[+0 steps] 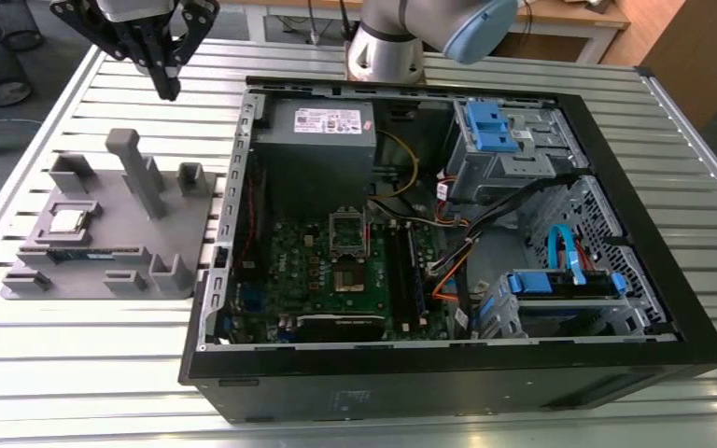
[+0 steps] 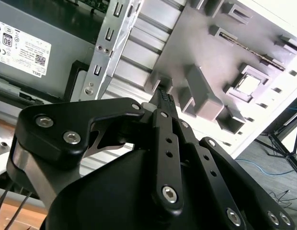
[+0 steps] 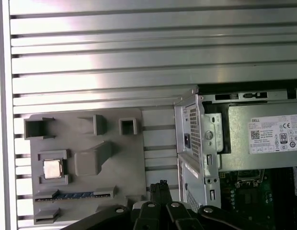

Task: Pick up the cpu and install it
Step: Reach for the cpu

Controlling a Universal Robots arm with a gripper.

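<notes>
Gripper [image 1: 167,89] hung over slatted table [image 1: 60,112], fingers pressed together, empty; cpu [image 1: 70,220] sat in grey fixture [image 1: 116,238], well apart.

Silver arm [image 1: 384,54], pale-blue joint cap [image 1: 478,32]; black linkage jaws, silver screws [image 2: 169,193].

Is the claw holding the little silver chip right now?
No: in the exterior view the cpu lies in a pocket of the grey holder, while the claw hangs well apart from it.

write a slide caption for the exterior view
Gripper hovers near the grey tray holding the cpu, beside the open computer case.
</notes>
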